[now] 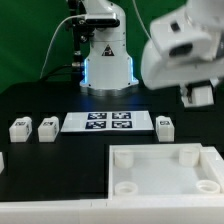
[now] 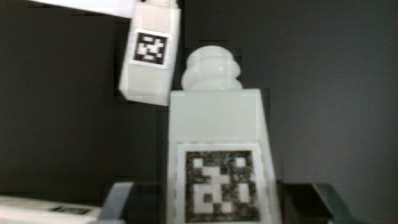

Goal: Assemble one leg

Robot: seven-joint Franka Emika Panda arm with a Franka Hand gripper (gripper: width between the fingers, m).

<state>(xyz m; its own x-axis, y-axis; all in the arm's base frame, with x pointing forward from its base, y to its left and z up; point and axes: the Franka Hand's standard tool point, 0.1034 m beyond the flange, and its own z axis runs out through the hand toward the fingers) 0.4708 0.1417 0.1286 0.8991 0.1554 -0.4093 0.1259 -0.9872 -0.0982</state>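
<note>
We find the gripper [image 2: 221, 203] clamped on the leg [image 2: 217, 120], with its dark fingers [image 2: 125, 203] pressed against the two flat sides. The leg is a smooth white rectangular block with a rounded, ribbed stud at one end and a square black-and-white tag on its face. In the exterior view the gripper [image 1: 200, 95] hangs above the matte black table [image 1: 40, 100], toward that view's right. Three look-alike blocks [image 1: 47, 127] flank the flat marker board [image 1: 108, 122]. The white tray [image 1: 150, 150] has round corner sockets.
</note>
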